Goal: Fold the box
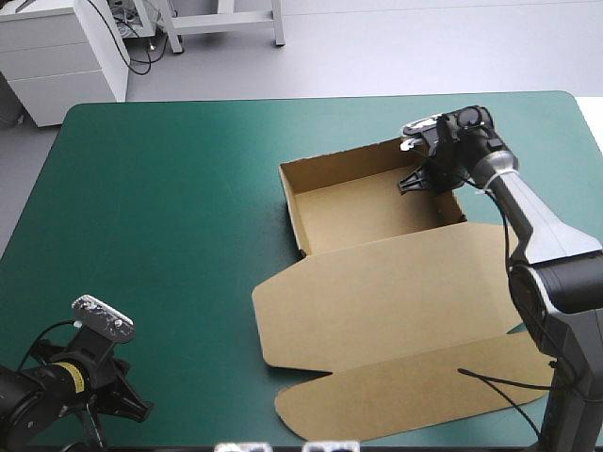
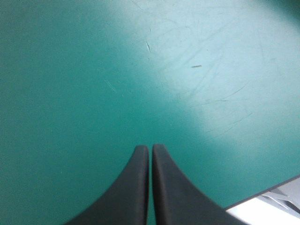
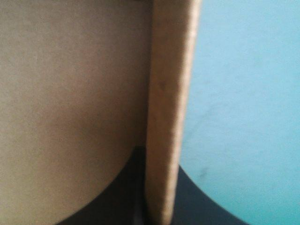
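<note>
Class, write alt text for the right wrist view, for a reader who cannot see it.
A raised wall of the brown box stands edge-on, pinched between the two black fingers of the right end effector. Brown board fills one side of the wall, bare teal-green cover the other.

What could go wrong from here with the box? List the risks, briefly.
1. The right gripper is shut on the thin tray wall nearest the table's right edge; a hard pull could bend or untuck it.
2. The left gripper is shut over bare teal-green cover, far from the box. Nothing steadies the box, so it may slide or lift.
</note>
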